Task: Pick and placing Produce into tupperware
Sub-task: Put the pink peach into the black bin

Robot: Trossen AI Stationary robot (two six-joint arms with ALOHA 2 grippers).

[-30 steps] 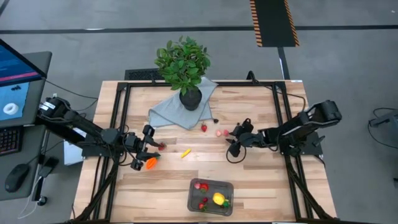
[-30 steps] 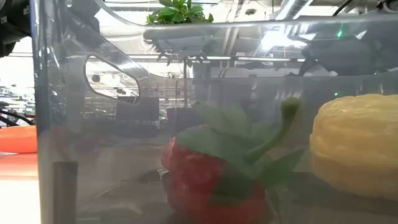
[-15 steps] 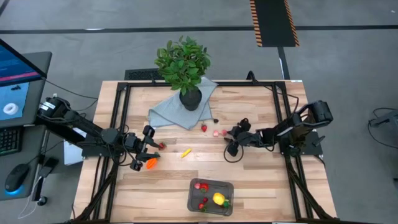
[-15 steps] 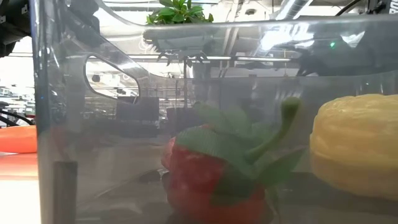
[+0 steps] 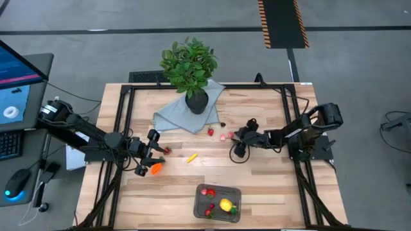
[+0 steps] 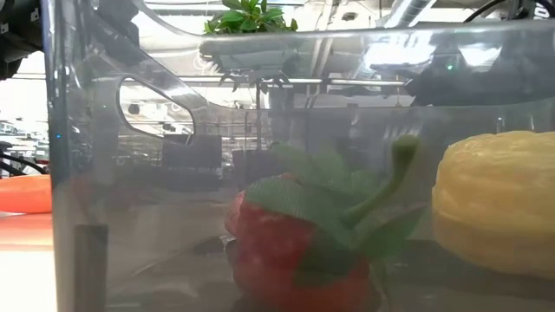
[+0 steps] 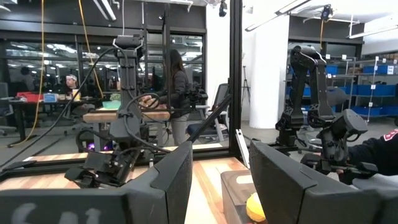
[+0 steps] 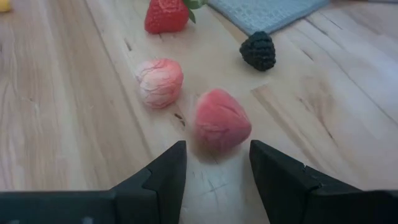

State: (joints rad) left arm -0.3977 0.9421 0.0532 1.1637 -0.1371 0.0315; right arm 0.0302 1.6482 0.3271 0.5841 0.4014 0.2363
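Note:
The clear tupperware [image 5: 217,202] stands near the table's near edge and holds a yellow lemon [image 5: 225,205] and red strawberries [image 6: 295,251]. On the table lie two pink berries [image 8: 222,118] [image 8: 160,81], a strawberry [image 8: 166,15], a dark berry [image 8: 258,50], a yellow banana [image 5: 191,158], an orange carrot [image 5: 155,169] and a small red piece [image 5: 167,150]. My right gripper [image 8: 217,149] is open and low over the table, its fingers just short of the nearer pink berry on either side. My left gripper [image 5: 159,158] is open, between the carrot and the red piece.
A leafy plant in a black pot [image 5: 195,101] stands on a blue-grey cloth [image 5: 173,115] at the far middle of the table. Black frame rails [image 5: 125,122] run along both sides. Bare wood lies between the grippers and the tub. People sit in the room beyond.
My right gripper has edged toward the table's left, closer to the pink berries, staying low and open. The left arm and the produce have kept still.

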